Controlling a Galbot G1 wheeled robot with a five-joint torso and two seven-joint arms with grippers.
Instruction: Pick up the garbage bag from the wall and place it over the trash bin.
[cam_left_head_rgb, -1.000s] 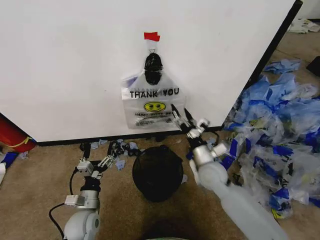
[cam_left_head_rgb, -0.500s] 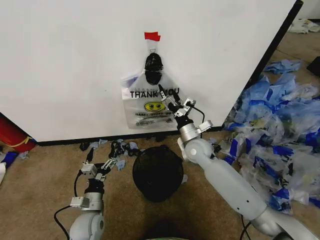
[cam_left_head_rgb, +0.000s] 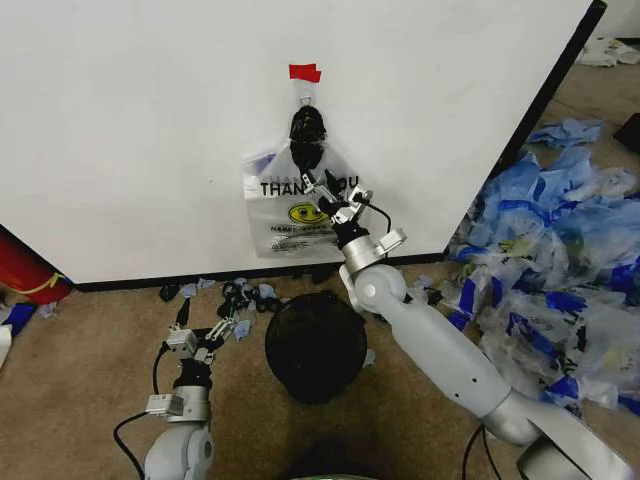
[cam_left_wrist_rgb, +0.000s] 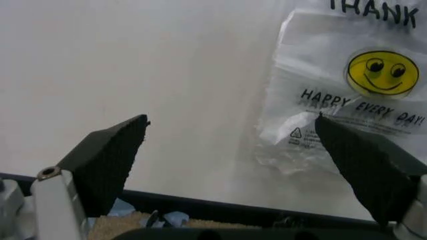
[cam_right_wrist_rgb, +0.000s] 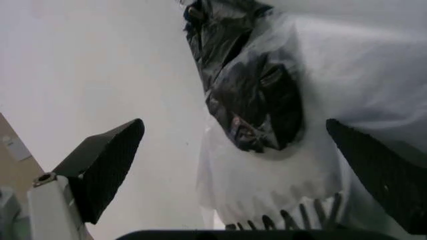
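Bag (cam_left_head_rgb: 300, 200) directly before right gripper (cam_left_head_rgb: 322, 186)

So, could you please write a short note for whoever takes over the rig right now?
Right gripper: open, raised at the bag, fingers on either side of the black lump at its top; nothing gripped.
Left gripper: open, low near the floor, pointed at the wall.
Bag hangs on the wall under red tape. Bin stands on the carpet below it, no bag on it.
Done: reach to the bag.
Left: grip, pull off, fit over the bin.
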